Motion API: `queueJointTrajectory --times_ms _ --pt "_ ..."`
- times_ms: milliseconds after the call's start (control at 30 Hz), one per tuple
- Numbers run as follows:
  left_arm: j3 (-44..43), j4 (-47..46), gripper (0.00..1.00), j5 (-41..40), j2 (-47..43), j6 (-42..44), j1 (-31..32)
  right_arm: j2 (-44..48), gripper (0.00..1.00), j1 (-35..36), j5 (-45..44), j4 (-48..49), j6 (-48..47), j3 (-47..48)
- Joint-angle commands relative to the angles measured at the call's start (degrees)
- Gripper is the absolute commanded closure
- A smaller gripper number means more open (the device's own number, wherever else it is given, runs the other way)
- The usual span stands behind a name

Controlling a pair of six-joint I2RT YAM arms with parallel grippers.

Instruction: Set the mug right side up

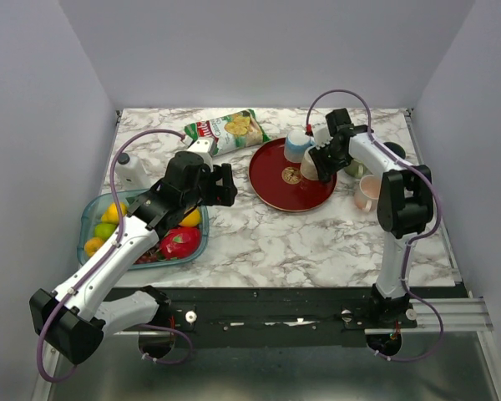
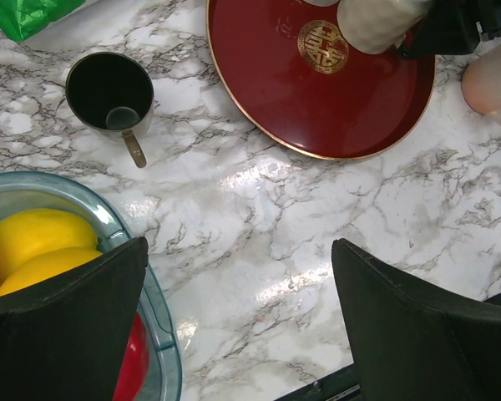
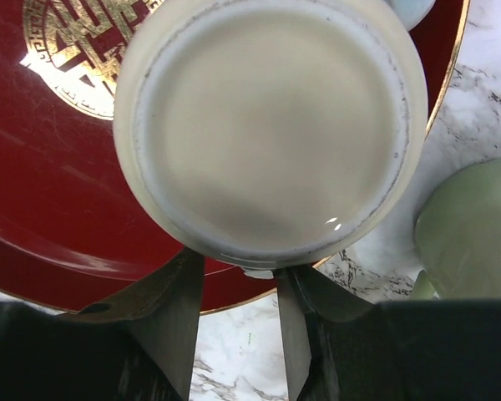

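White walls box in a marble desk (image 1: 259, 242), and on it my mug (image 3: 271, 125) sits bottom-up at the right edge of the red plate (image 1: 275, 192). It looks like glazed ceramic: stiff, slick, fairly heavy and easy to chip, so I'd take it by the side wall or handle, not the smooth base. My right gripper (image 3: 238, 276) is at its near side, jaws a slim gap apart; whether they pinch anything I cannot tell. A blue cup (image 1: 298, 144) stands close by. My left gripper (image 2: 240, 246) hangs spread wide and empty beside the fruit bowl (image 2: 75, 192).
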State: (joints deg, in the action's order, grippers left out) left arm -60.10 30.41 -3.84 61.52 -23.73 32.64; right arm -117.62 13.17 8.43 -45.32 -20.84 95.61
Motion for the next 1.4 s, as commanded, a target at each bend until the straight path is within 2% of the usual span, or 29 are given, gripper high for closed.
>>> queueJointTrajectory --times_ms 0,67,167,200,233,300,400,433,467,533,700,900,1000,1133,1300,1367 --pt "0.9 -1.0 0.01 1.3 -0.5 0.5 0.2 2.1 0.51 0.3 -2.5 4.2 2.4 -3.1" --pt "0.9 -0.7 0.01 1.3 -0.6 0.4 0.2 3.0 0.52 0.3 -1.9 7.1 3.7 -4.7" --pt "1.0 -0.7 0.01 1.3 -0.9 0.5 0.1 4.5 0.68 0.2 -1.5 10.3 5.4 -7.0" --pt "1.0 -0.6 0.01 1.3 -1.0 0.4 0.1 4.9 0.82 0.3 -1.7 11.1 5.7 -7.6" --pt "1.3 -0.5 0.01 1.1 -1.1 0.3 0.2 5.4 0.86 0.3 -1.6 12.3 5.9 -8.2" --pt "1.5 -0.3 0.01 0.8 -1.5 0.2 0.2 6.3 0.87 0.3 -2.2 13.1 6.4 -9.4" --pt "2.1 -0.3 0.01 0.6 -2.1 -0.1 0.1 7.1 0.69 0.3 -2.4 13.9 6.5 -10.0" --pt "2.4 -0.4 0.01 0.5 -2.2 -0.4 0.1 7.1 0.57 0.2 -2.2 13.9 6.4 -10.1" --pt "2.6 -0.6 0.01 0.5 -2.5 -0.6 0.2 7.2 0.49 0.3 -2.2 13.9 6.5 -10.1" --pt "2.9 -0.9 0.01 0.7 -2.4 -0.9 0.2 7.8 0.41 0.3 -2.0 14.5 6.5 -10.8" --pt "2.9 -1.1 0.01 0.9 -1.1 -1.4 0.1 9.2 0.41 0.2 -1.1 16.2 6.6 -12.6" --pt "3.1 -1.4 0.01 1.2 -0.3 -1.7 0.2 7.2 0.45 0.3 -1.1 16.5 6.5 -12.1" --pt "3.1 -1.6 0.01 1.2 -0.2 -1.8 0.1 6.4 0.5 0.3 -1.3 16.5 6.6 -11.8" --pt "3.1 -1.7 0.01 1.2 0.4 -1.8 0.2 6.5 0.65 0.3 -2.1 18.2 7.3 -12.1" --pt "3.0 -1.8 0.01 1.3 0.9 -1.7 0.2 5.8 0.74 0.3 -2.8 17.8 7.3 -11.2" --pt "3.0 -1.9 0.01 1.4 0.8 -1.7 0.1 5.0 0.93 0.3 -2.4 17.0 7.3 -10.5"
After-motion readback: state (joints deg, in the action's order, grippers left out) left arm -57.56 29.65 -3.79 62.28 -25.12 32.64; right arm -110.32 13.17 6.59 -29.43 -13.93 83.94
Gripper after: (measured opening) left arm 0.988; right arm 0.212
